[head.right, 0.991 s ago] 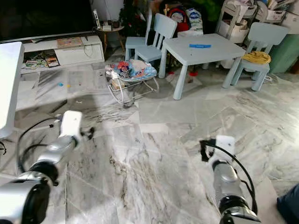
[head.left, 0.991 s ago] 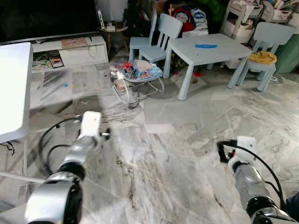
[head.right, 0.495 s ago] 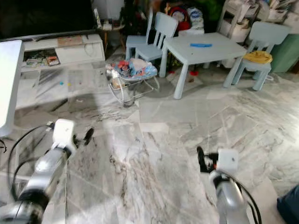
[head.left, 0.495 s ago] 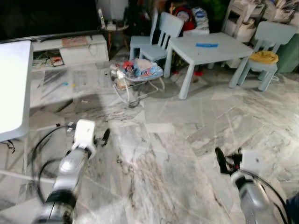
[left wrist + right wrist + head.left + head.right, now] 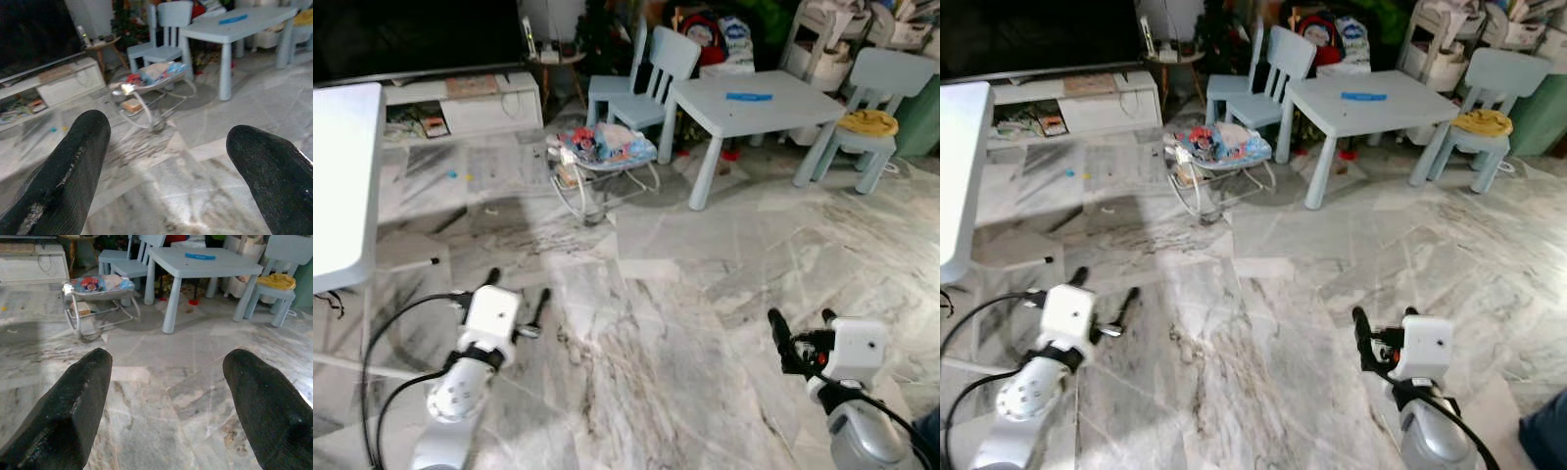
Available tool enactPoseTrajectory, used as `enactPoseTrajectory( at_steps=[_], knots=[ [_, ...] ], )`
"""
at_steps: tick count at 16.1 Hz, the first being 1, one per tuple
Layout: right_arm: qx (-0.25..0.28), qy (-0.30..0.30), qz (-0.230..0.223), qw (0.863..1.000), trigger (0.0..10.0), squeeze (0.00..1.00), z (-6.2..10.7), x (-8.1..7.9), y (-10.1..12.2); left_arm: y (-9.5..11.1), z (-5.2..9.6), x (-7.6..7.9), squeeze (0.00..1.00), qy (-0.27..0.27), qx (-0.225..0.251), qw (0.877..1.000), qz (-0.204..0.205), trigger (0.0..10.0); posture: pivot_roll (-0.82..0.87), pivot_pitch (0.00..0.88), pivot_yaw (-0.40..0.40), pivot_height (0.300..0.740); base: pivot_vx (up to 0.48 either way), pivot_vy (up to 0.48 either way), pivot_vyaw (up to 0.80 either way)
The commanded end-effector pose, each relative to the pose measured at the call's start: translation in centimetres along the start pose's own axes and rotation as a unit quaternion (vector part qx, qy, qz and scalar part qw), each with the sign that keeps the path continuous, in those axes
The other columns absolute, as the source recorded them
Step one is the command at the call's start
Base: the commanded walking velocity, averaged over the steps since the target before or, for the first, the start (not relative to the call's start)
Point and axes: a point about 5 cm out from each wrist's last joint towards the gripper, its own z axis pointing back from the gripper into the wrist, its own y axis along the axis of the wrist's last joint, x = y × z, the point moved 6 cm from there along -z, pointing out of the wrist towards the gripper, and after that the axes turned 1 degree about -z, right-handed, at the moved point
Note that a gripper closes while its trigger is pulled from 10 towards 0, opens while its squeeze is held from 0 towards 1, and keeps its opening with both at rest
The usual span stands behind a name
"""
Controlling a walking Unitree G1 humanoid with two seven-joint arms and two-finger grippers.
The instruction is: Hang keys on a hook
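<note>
Left claw [image 5: 517, 299]: held at about table-top height over the marble floor [image 5: 685, 294], its two black fingers [image 5: 73, 171] spread wide apart with nothing between them.
Right claw [image 5: 800, 338]: likewise at about that height and forward, fingers [image 5: 73, 406] parted and carrying nothing.
Keys: not to be found in any view; neither claw bears them, and nothing key-like can be made out on the floor or on the furniture.
Hook: no hook or wall mount can be identified either.
Step in hand: judged to be the search or approach stage, before any pickup, since both claws are bare and face open floor.
Next move calls for: finding the keys first, probably by turning or walking toward a surface where they may lie, then closing one claw on them before seeking the hook.
Scene ahead: a baby bouncer [image 5: 602, 157] piled with toys stands on the floor, near a pale blue tabletop [image 5: 754, 103] that carries a blue strip [image 5: 748, 96]; small chairs [image 5: 651, 69] stand beside it, one bearing a yellow bundle [image 5: 867, 120].
Cut off: a white tabletop [image 5: 342, 186] at the robot's left runs out of frame, so what it holds cannot be told.
Hard to make out: clutter on the low TV shelf [image 5: 460, 98] and the dark far corner is too small to read.
</note>
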Motion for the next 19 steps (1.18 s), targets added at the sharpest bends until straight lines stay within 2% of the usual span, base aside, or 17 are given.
enactPoseTrajectory(
  at_steps=[1,3,4,5,6,7,8,10,11,14,15,16,17,18,19],
  knots=[
    [0.001,-0.013,-0.005,1.000,10.0,0.00,0.4,0.5,0.8,1.1,-0.2,0.2,0.00,-0.002,0.010,1.000,-0.001,10.0,-0.02,0.000,-0.060,0.740,0.000,0.000,0.00],
    [0.006,-0.035,0.016,0.999,10.0,0.00,1.2,1.2,1.9,2.1,-1.0,0.9,0.00,-0.013,0.010,1.000,0.011,10.0,-0.04,0.000,-0.006,0.740,0.000,0.000,0.00],
    [0.007,-0.034,-0.002,0.999,10.0,0.00,1.5,1.3,2.0,2.4,-1.6,1.0,0.00,-0.018,0.012,1.000,0.009,10.0,-0.05,0.000,0.032,0.740,0.000,0.000,0.00],
    [0.007,-0.032,-0.011,0.999,10.0,0.00,2.2,1.3,2.0,3.1,-2.8,1.1,0.00,-0.030,0.016,0.999,0.006,10.0,-0.04,0.000,0.067,0.740,0.000,0.000,0.00],
    [0.000,-0.039,0.001,0.999,10.0,0.00,2.3,1.4,1.7,3.3,-3.3,1.1,0.00,-0.033,0.018,0.999,0.004,10.0,-0.03,0.000,0.087,0.740,0.000,0.000,0.00],
    [-0.006,-0.046,0.006,0.999,10.0,0.00,2.3,1.4,1.3,3.3,-3.7,0.9,0.00,-0.034,0.018,0.999,0.005,10.0,-0.03,0.000,0.112,0.740,0.000,0.000,0.00],
    [-0.013,-0.053,-0.005,0.998,10.0,0.00,2.1,0.6,0.8,3.1,-4.4,-0.1,0.00,-0.031,0.011,0.999,0.003,10.0,-0.05,0.000,0.137,0.740,0.000,0.000,0.00],
    [-0.013,-0.040,-0.001,0.999,10.0,0.00,1.9,-0.7,1.0,3.0,-4.5,-0.6,0.00,-0.043,0.007,0.999,-0.017,10.0,-0.04,0.000,0.118,0.740,0.000,0.000,0.00],
    [-0.012,-0.022,0.013,1.000,10.0,0.00,1.6,-1.6,1.1,2.5,-4.4,-1.4,0.00,-0.035,0.000,0.999,-0.027,10.0,-0.02,0.000,0.073,0.740,0.000,0.000,0.00],
    [-0.008,-0.023,0.012,1.000,10.0,0.00,0.1,-1.6,1.6,1.5,-3.4,-3.2,0.00,0.008,-0.021,1.000,-0.010,10.0,0.06,0.000,-0.077,0.740,0.000,0.000,0.00],
    [-0.008,-0.040,-0.003,0.999,10.0,0.00,-0.6,-1.2,1.8,1.4,-2.9,-3.4,0.00,0.018,-0.025,1.000,-0.002,10.0,0.07,0.000,-0.092,0.740,0.000,0.000,0.00],
    [-0.003,-0.048,-0.015,0.999,10.0,0.00,-1.3,-1.2,2.3,1.2,-2.3,-3.3,0.00,0.024,-0.032,0.999,0.016,10.0,0.06,0.000,-0.094,0.740,0.000,0.000,0.00],
    [0.004,-0.046,-0.006,0.999,10.0,0.00,-1.5,-1.7,2.7,1.1,-1.9,-3.1,0.00,0.021,-0.036,0.999,0.030,10.0,0.06,0.000,-0.091,0.740,0.000,0.000,0.00],
    [0.006,-0.049,-0.002,0.999,10.0,0.00,-1.5,-1.7,2.7,1.0,-1.5,-1.6,0.00,0.001,-0.037,0.999,0.030,10.0,0.06,0.000,-0.084,0.740,0.000,0.000,0.00],
    [0.003,-0.054,-0.004,0.999,10.0,0.00,-1.5,-1.6,2.5,1.1,-1.4,-0.7,0.00,-0.009,-0.036,0.999,0.022,10.0,0.07,0.000,-0.073,0.740,0.000,0.000,0.00]
  ],
)
